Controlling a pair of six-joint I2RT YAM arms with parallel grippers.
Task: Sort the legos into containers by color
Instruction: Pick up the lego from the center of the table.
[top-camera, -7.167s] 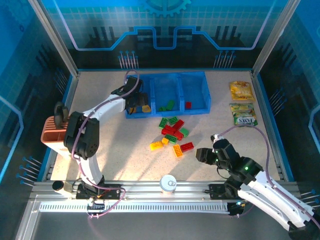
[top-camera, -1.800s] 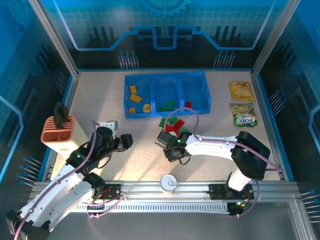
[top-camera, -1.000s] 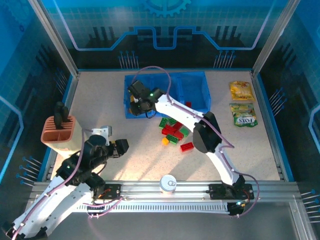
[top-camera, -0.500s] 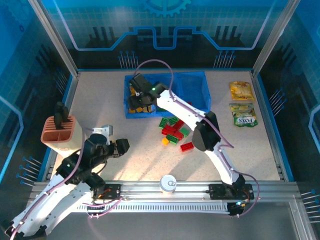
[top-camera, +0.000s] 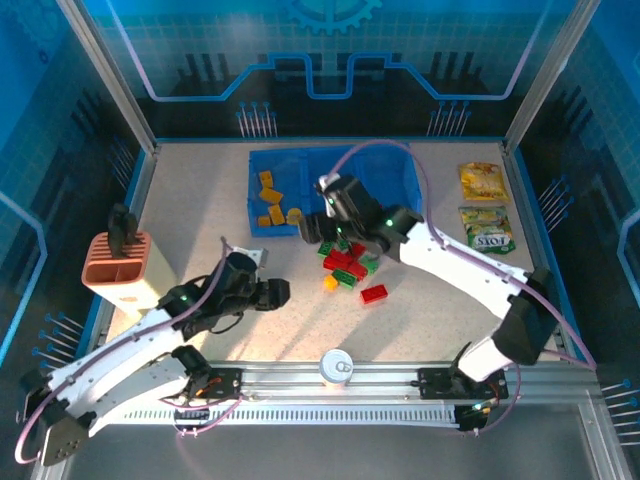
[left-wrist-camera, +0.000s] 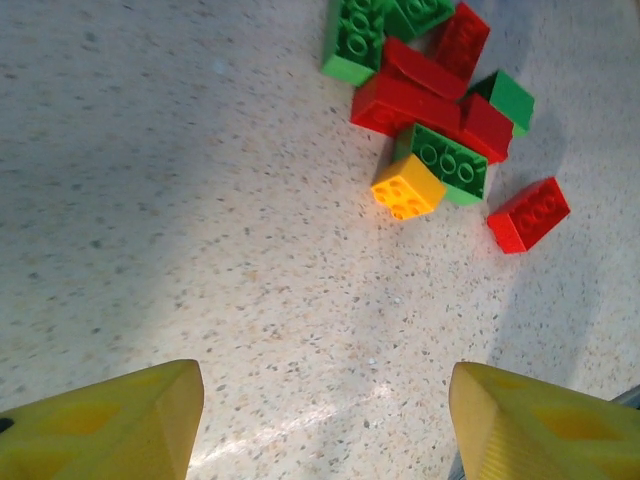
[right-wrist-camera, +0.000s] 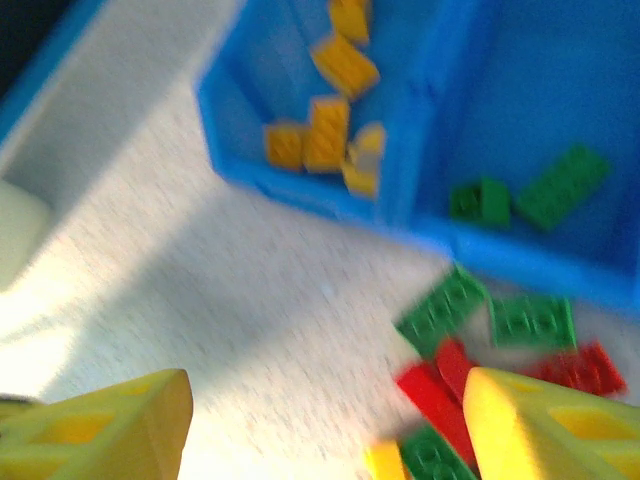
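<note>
While both arms reach over the speckled surface (top-camera: 200, 200), the top view shows one blue tray (top-camera: 290, 155) of three compartments at the far side. Its left compartment (top-camera: 285, 175) holds at least five yellow legos (top-camera: 268, 195). The right arm crosses the other two compartments. The right end effector (top-camera: 311, 231) hangs over the tray's near wall, and the left end effector (top-camera: 278, 292) sits lower left of the loose pile (top-camera: 345, 258). One red brick (top-camera: 374, 293) lies apart from that pile. Two snack packets (top-camera: 482, 181), one can (top-camera: 336, 366) and one pink holder (top-camera: 112, 268) also stand on the surface.

From the left wrist, the end effector's yellow fingers (left-wrist-camera: 110, 430) are spread with nothing between them. Ahead lie four green bricks (left-wrist-camera: 445, 160), at least four red ones and one yellow brick (left-wrist-camera: 407, 187), which touches a green one.

From the right wrist the picture is blurred, yet the fingers (right-wrist-camera: 550, 430) stand apart with nothing held between them. The left compartment shows its yellow legos, and the middle compartment (right-wrist-camera: 520, 80) holds two green legos (right-wrist-camera: 560, 185). Loose green and red bricks lie just outside the tray's near wall.
</note>
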